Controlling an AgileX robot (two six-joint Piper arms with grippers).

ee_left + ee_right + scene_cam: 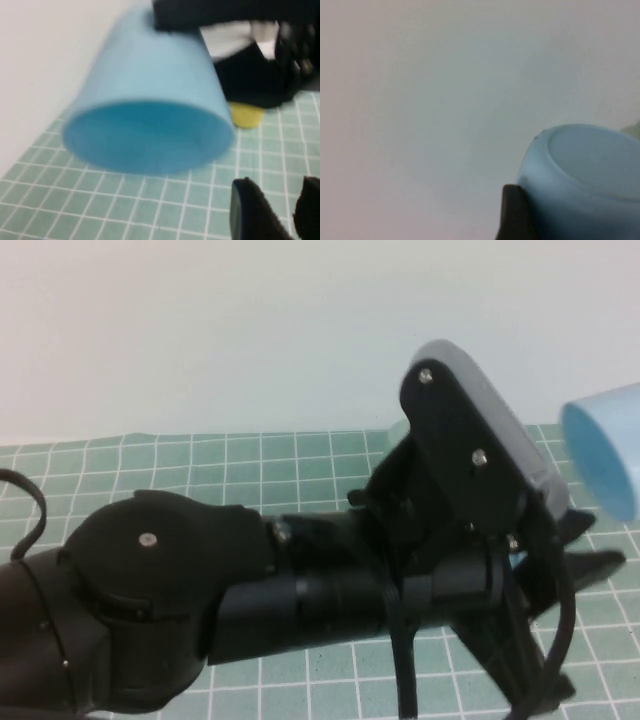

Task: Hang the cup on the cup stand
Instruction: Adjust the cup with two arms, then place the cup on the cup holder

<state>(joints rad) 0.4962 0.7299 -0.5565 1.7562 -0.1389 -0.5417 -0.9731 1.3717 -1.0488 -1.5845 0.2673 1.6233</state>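
Note:
The light blue cup (605, 455) hangs in the air on its side at the right edge of the high view, its open mouth (150, 137) turned toward my left wrist camera. My right gripper (235, 45) holds the cup's closed end, and one dark finger (512, 212) presses against the cup wall (580, 190). My left gripper (279, 192) sits just below and beside the cup, open, with only mat showing between its two fingers. The left arm (300, 590) stretches across the foreground. The cup stand is out of view.
A green gridded mat (250, 465) covers the table up to a plain white wall. A small round yellow object (247, 115) lies on the mat beneath the right gripper. A pale green edge (635, 127) shows behind the cup.

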